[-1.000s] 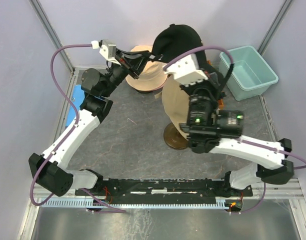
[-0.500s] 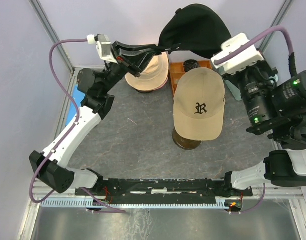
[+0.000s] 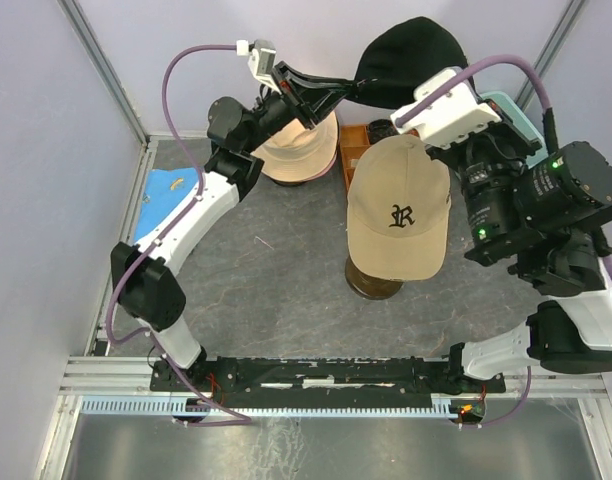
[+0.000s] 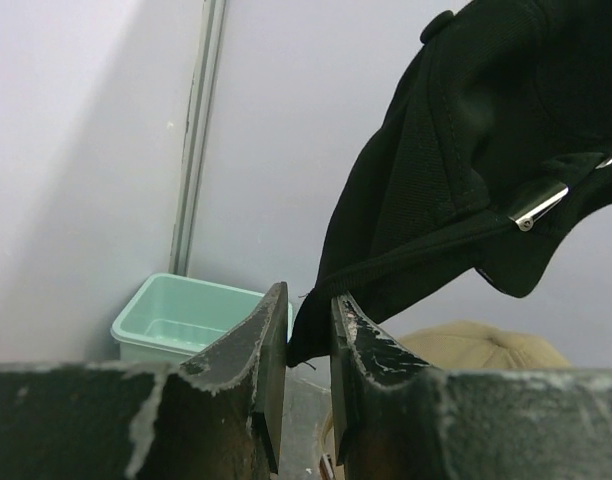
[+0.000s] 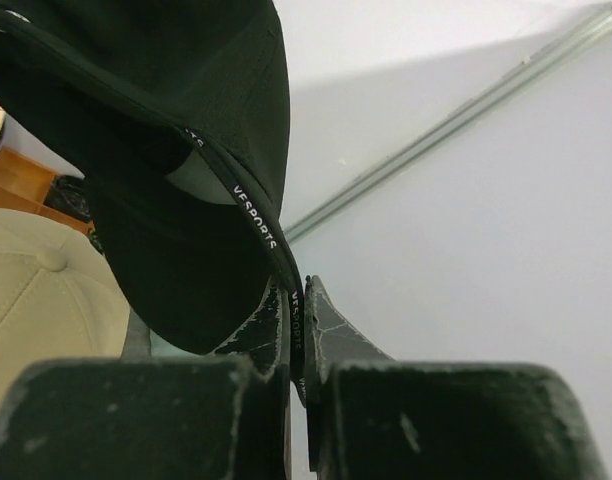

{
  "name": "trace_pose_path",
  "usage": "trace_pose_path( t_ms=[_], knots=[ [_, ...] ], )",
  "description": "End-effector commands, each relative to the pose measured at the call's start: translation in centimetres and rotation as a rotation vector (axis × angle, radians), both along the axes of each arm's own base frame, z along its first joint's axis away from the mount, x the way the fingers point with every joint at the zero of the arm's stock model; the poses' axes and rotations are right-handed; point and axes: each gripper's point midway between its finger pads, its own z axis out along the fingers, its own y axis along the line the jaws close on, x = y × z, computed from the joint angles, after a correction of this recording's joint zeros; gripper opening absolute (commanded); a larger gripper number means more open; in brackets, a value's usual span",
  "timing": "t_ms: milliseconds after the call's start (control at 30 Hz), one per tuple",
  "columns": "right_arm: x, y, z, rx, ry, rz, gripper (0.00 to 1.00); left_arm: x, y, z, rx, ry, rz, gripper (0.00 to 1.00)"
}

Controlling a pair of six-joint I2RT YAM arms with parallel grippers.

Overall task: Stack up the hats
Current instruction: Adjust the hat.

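Your left gripper [image 4: 308, 350] and right gripper [image 5: 298, 330] are both pinching black cap [image 3: 411, 60] rim; cap is hanging over grey table [image 3: 276, 270], pale walls [image 3: 36, 200] around.

We log a grey mottled worktop [image 3: 276, 290] boxed in by plain pale lavender walls [image 3: 46, 150]. Slim metal posts [image 3: 101, 65] run up the back corners. A metal rail [image 3: 96, 365] crosses the near edge. Light is soft and even, no hard shadows.

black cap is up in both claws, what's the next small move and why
Probably bring the black fabric cap nearer and down over the tan cap with black emblem: left claw and right claw both pinch its rim, holding it spread, raised beyond that cap.
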Motion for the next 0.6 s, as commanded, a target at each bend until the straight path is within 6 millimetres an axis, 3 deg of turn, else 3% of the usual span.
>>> trace_pose_path(
  t_ms=[0,300,567],
  knots=[
    [-2.0,-7.8,1.8,0.236,0.016,-0.186,0.0,9.5,2.9,-8.2,0.056,0.307,0.205,0.27],
    [-2.4,-9.5,0.5,0.179,0.061,-0.261,0.0,11.5,-0.4,-12.5,0.113,0.422,0.054,0.27],
    [-2.2,-9.5,-1.2,0.084,0.083,-0.312,0.0,10.8,-1.6,-17.0,0.177,0.494,-0.016,0.23]
  ],
)
